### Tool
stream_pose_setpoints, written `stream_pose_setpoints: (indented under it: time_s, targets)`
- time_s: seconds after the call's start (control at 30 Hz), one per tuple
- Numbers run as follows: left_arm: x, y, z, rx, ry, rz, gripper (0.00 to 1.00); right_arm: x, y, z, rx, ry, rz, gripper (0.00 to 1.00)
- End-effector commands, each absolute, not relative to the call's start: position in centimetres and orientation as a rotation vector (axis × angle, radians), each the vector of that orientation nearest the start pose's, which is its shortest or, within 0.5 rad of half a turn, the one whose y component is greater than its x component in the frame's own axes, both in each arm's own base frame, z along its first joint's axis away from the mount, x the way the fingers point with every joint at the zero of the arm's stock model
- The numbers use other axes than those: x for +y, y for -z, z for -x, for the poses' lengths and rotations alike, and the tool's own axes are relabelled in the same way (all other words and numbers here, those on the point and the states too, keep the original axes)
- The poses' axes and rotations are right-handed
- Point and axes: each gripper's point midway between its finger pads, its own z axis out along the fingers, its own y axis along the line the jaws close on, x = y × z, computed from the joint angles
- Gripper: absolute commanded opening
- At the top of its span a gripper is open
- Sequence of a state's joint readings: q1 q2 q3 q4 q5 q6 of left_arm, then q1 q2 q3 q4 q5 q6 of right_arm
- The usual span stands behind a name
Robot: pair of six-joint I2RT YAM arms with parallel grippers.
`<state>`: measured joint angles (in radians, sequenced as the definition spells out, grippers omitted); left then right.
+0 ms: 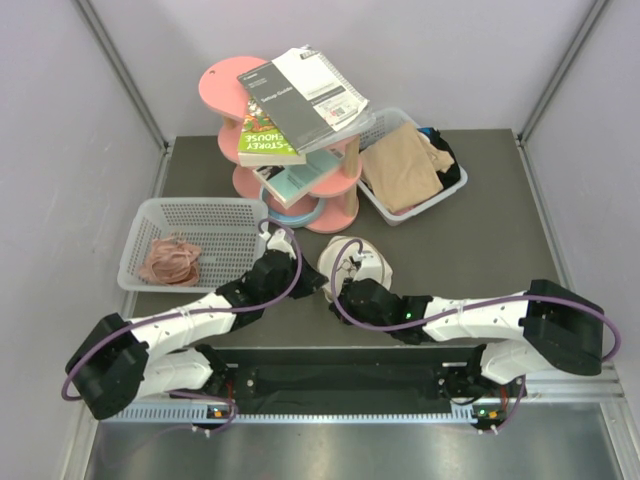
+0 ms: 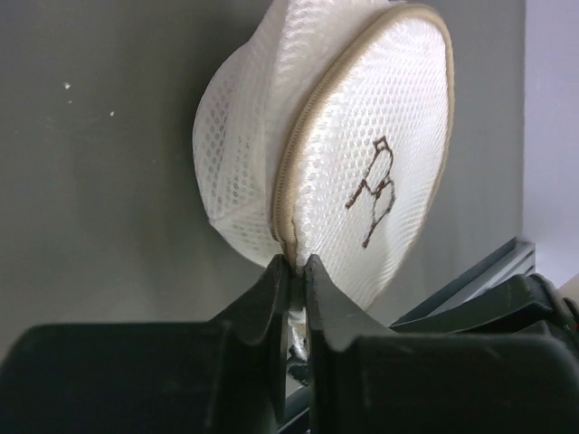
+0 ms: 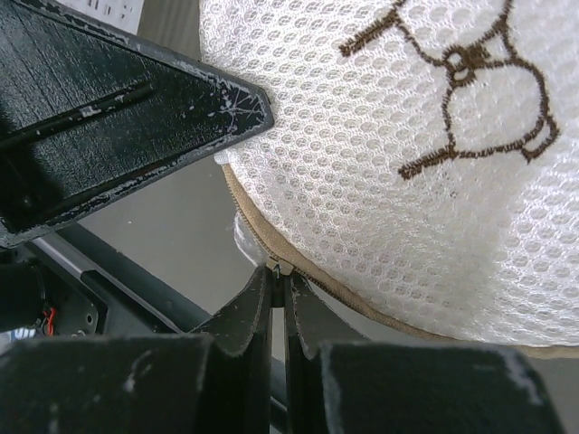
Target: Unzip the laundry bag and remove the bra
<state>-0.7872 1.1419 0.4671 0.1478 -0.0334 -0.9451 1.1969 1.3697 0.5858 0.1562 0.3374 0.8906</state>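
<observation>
The laundry bag (image 1: 358,262) is a round cream-white mesh pouch with a dark bra outline on its face, lying on the dark table between my two grippers. It takes up the upper middle of the left wrist view (image 2: 362,145) and fills the right wrist view (image 3: 407,172). My left gripper (image 2: 297,262) is shut on the bag's beige zipper seam at its near edge. My right gripper (image 3: 279,268) is shut on the zipper pull (image 3: 279,263) at the beige zipper track. The zipper looks closed. The bra is hidden.
A white plastic mesh basket (image 1: 190,240) with a pinkish-brown bundle (image 1: 172,262) stands at the left. A pink tiered stand (image 1: 290,150) with books stands behind the bag. A clear bin (image 1: 400,165) holding tan cloth stands at the back right.
</observation>
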Motion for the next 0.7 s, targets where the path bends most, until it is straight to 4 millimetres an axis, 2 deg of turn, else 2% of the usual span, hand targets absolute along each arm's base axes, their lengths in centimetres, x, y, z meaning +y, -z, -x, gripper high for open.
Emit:
stream_pose_setpoints:
  time_s: [0.0, 0.03, 0.27, 0.6, 0.67]
  targets:
    - [-26.9, -11.0, -22.6, 2.203, 1.019, 0.197, 0.05, 35.3, -9.5, -15.9, 2.220, -0.899, 0.137, 0.00]
    - [-26.8, -11.0, -22.5, 2.203, 1.020, 0.199, 0.00, 35.3, -9.5, -15.8, 2.223, -0.898, 0.141, 0.00]
    - [-26.3, -11.3, -22.8, 2.189, 0.983, 0.187, 0.00, 34.5, -9.2, -15.8, 2.236, -0.867, 0.127, 0.00]
    - [-24.9, -12.0, -23.5, 2.160, 0.887, 0.191, 0.00, 31.5, -8.5, -15.9, 2.246, -0.782, 0.069, 0.00]
    - [-24.6, -12.1, -23.6, 2.155, 0.869, 0.191, 0.00, 30.5, -7.8, -15.9, 2.266, -0.736, 0.065, 0.00]
